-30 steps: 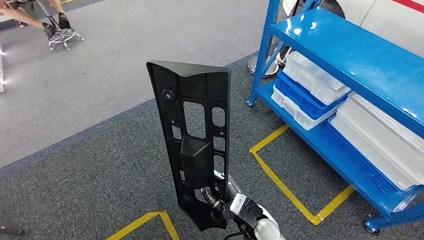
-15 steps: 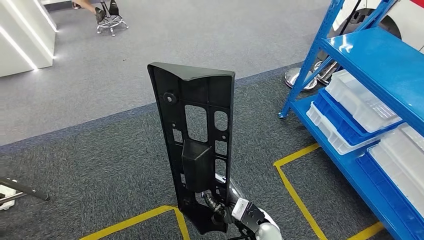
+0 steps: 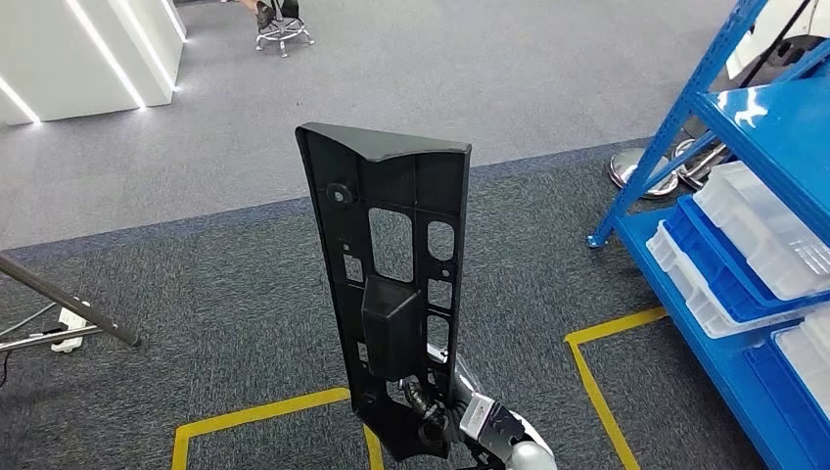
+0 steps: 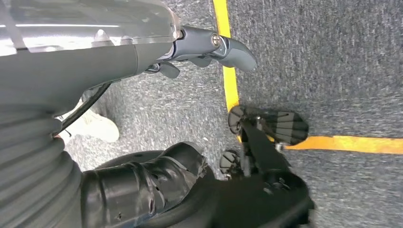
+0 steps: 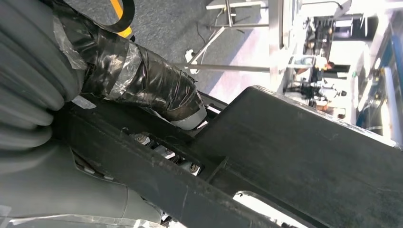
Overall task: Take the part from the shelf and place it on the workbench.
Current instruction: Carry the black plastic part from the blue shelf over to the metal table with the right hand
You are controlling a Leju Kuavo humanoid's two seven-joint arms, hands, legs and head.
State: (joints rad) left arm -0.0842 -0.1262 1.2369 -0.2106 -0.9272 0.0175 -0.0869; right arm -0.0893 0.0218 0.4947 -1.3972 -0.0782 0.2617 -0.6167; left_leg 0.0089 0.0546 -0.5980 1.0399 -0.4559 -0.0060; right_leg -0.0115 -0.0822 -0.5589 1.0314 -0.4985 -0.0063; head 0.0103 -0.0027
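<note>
The right hand (image 3: 436,416) grips the bottom of the tall black part (image 3: 390,264), standing upright at 12 o'clock, blue shelf (image 3: 754,196) at 3 o'clock, while the left hand (image 4: 209,47) hangs with fingers apart

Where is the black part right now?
In the head view the black part stands upright at centre, held at its lower end by the right hand, above the yellow floor tape, left of the blue shelf.

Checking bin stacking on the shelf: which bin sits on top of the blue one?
The white bin on the shelf: it rests in the blue bin; another white bin lies under the blue.
</note>
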